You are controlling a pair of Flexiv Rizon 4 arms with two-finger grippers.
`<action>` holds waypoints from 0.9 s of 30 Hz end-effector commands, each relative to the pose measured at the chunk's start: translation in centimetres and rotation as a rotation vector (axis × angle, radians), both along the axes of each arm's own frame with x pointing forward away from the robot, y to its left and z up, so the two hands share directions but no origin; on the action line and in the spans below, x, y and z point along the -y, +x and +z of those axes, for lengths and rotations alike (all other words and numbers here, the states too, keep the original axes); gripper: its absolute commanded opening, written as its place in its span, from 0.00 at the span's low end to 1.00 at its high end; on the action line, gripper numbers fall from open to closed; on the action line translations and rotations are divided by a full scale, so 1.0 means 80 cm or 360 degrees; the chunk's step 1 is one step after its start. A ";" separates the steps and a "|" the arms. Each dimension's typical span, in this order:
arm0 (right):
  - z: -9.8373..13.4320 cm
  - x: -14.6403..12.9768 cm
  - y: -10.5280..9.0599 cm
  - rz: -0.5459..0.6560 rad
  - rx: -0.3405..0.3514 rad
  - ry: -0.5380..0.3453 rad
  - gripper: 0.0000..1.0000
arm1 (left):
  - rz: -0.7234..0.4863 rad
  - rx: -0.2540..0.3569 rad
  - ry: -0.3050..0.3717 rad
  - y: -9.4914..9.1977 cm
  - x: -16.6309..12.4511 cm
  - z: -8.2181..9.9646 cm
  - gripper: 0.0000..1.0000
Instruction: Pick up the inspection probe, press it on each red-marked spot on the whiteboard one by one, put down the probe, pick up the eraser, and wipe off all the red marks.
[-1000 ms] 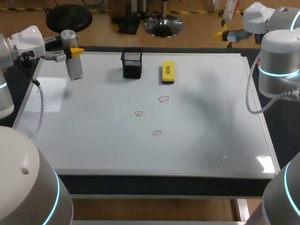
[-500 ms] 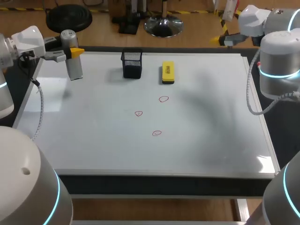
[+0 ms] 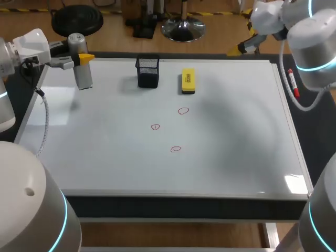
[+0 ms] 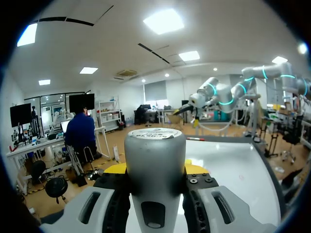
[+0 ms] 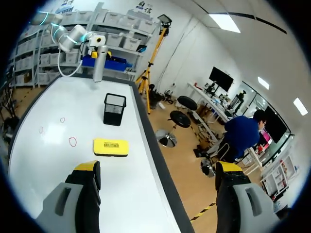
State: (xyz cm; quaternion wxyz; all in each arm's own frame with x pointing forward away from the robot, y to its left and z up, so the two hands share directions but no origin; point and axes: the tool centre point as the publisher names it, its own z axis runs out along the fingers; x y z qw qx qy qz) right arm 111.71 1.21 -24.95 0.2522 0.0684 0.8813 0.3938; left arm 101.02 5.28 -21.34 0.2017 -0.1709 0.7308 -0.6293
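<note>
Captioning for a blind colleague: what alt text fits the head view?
The left tool grips a grey probe upright at the whiteboard's far left corner. Three red marks sit mid-board, a black mesh cup and yellow eraser behind them.

A whiteboard (image 3: 105,157) covers most of a dark table (image 3: 184,207). At its far side, a black mesh cup (image 3: 148,72) stands left of a yellow eraser (image 3: 188,81). Three small red marks (image 3: 155,127) sit mid-board. A red marker (image 3: 292,84) lies along the table's right edge.
</note>
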 end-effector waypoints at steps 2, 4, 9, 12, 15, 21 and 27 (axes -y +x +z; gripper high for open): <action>-0.005 -0.017 0.020 0.0693 -0.0365 -0.0792 1.00 | 0.0006 0.0007 -0.0003 -0.001 0.001 0.000 0.00; -0.010 -0.023 0.023 0.0790 -0.0376 -0.0902 1.00 | 0.0006 0.0007 -0.0003 -0.001 0.001 0.000 0.00; -0.020 -0.039 0.028 0.0978 -0.0348 -0.1164 1.00 | 0.0006 0.0007 -0.0003 -0.001 0.001 0.000 0.00; -0.027 -0.047 0.028 0.1074 -0.0338 -0.1276 1.00 | 0.0006 0.0007 -0.0003 -0.001 0.001 0.000 0.00; -0.033 -0.055 0.027 0.1164 -0.0329 -0.1355 1.00 | 0.0006 0.0007 -0.0003 -0.001 0.001 0.000 0.00; -0.040 -0.066 0.025 0.1285 -0.0311 -0.1426 1.00 | 0.0006 0.0007 -0.0003 -0.001 0.001 0.000 0.00; -0.038 -0.068 0.027 0.1222 -0.0282 -0.1473 1.00 | 0.0006 0.0007 -0.0003 -0.001 0.001 0.000 0.00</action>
